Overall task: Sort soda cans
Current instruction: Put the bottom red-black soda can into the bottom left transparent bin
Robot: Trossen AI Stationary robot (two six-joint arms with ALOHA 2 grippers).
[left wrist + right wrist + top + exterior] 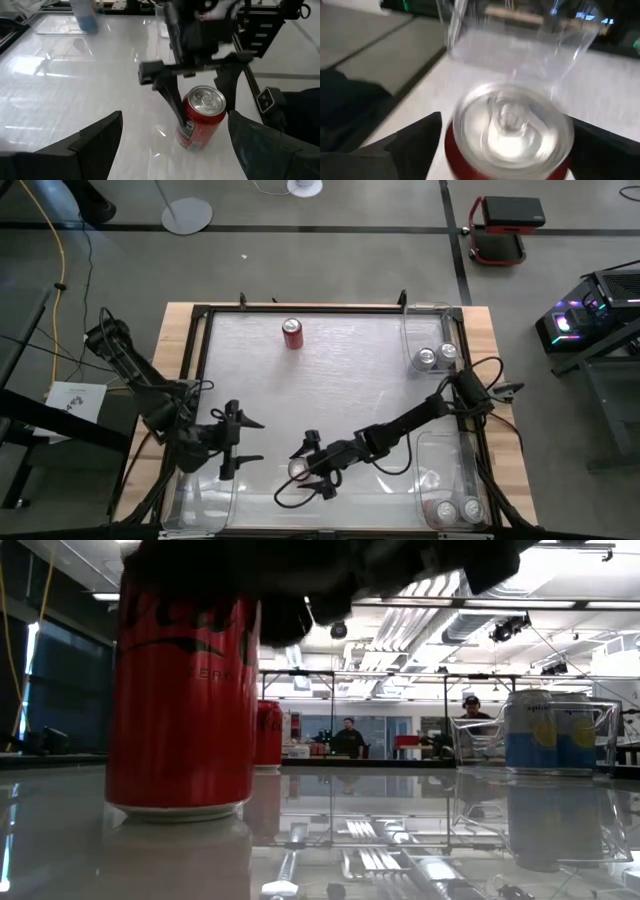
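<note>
The right claw [310, 471] sits low at about six o'clock on the worktop [340, 380], fingers spread wide and straddling a red can [201, 118] that stands upright between them; the left wrist view shows one finger [172, 97] right beside the can's wall and the other on the far side, not clamped as far as I can see. The left claw [243, 439] waits just beside it toward seven o'clock, open and empty. A second red can [292, 333] stands alone up at twelve o'clock, well apart from everything. Two silvery cans [434, 356] sit inside the clear bin [452, 320] at two o'clock, and two more [458, 511] rest in the clear bin [440, 450] down at five o'clock. Now, handling: I judge this can to be a thin, smooth metal cylinder, slick on its painted wall and easy to dent if squeezed hard; whether it is full or empty the pictures can't say, so its weight is unknown. It looks tall for its base, so a nudge near the top could tip it on this glossy worktop. The best hold, I reckon, is square across the body at mid-height, fingers on opposite sides, firm but gentle.
</note>
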